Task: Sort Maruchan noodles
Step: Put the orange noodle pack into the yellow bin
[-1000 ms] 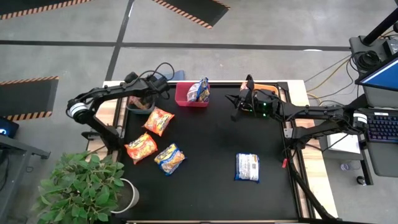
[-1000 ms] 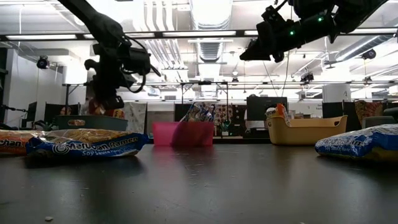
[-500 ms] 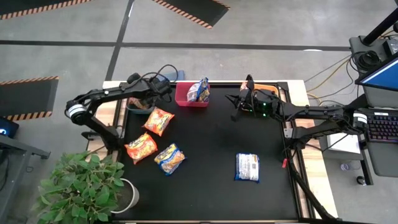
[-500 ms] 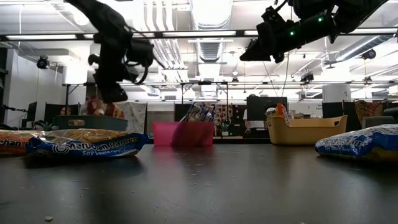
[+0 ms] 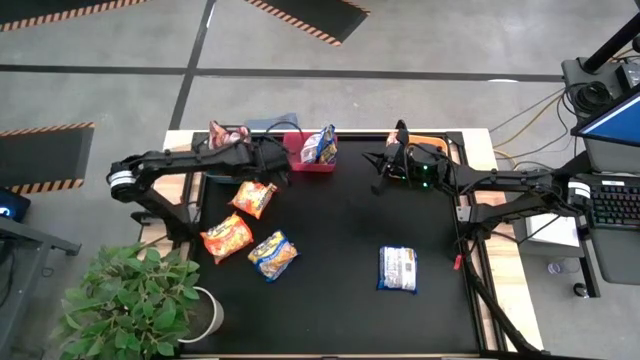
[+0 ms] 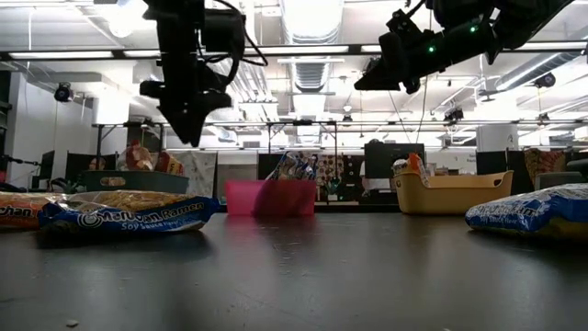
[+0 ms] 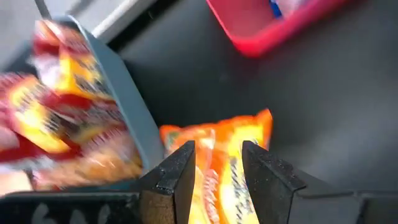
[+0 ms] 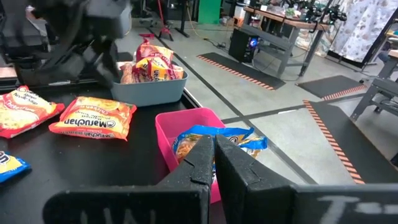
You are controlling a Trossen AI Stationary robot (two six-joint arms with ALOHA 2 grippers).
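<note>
Maruchan noodles lie flat on the black mat: an orange packet (image 5: pixel 255 197), a red-orange one (image 5: pixel 228 237), a blue-and-yellow one (image 5: pixel 273 254) and a silver-white one (image 5: pixel 398 268). Red packets (image 5: pixel 228 134) stick up out of the grey bin (image 8: pixel 149 92). A blue-and-yellow packet (image 5: pixel 320 143) stands in the red bin (image 5: pixel 305 160). My left gripper (image 5: pixel 274 170) hangs open and empty in the air between the two bins, above the orange packet's far end (image 7: pixel 214 155). My right gripper (image 5: pixel 380 165) is shut and level, high in front of the orange bin (image 5: pixel 428 142).
The three bins stand in a row along the mat's far edge. A potted plant (image 5: pixel 130 300) sits off the table's near left corner. The middle and near right of the mat (image 5: pixel 340 220) hold only the silver-white packet.
My left gripper has risen from over the grey bin and swung toward the table's right, ending near the red bin and turning as it went. The red packets in the grey bin, covered before by the arm, now show. The right arm has kept still.
</note>
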